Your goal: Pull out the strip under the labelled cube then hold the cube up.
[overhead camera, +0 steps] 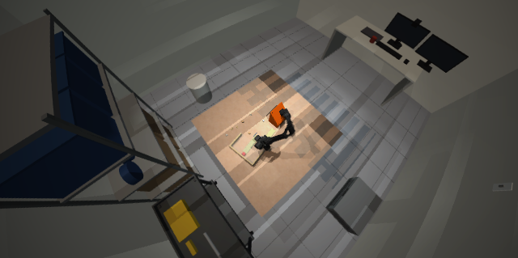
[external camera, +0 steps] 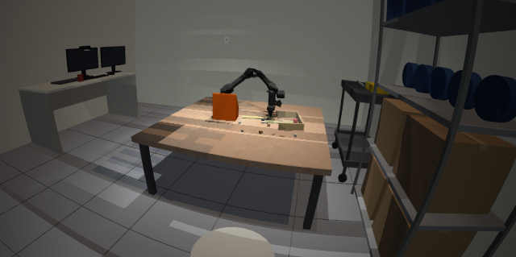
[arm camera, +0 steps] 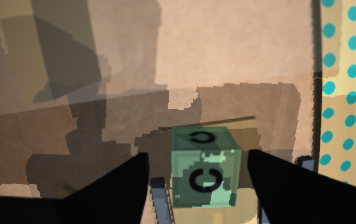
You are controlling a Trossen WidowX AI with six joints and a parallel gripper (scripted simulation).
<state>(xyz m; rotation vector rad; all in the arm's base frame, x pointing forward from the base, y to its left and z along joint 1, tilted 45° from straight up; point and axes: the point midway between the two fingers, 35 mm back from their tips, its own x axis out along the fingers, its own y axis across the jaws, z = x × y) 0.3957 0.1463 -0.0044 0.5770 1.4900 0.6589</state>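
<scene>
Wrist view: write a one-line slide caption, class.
Gripper fingers flank the green labelled cube, not yet touching; dotted strip at right.

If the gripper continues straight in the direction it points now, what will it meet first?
Most likely the green cube marked C: it sits between the gripper fingers, on the plain yellowish strip. Depth is unclear; contact cannot be judged.

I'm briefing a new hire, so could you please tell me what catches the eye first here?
The orange box on the table beside the black arm stands out. In the wrist view, a green cube marked C sits between the half-open pincer, with a dotted strip at right.
</scene>
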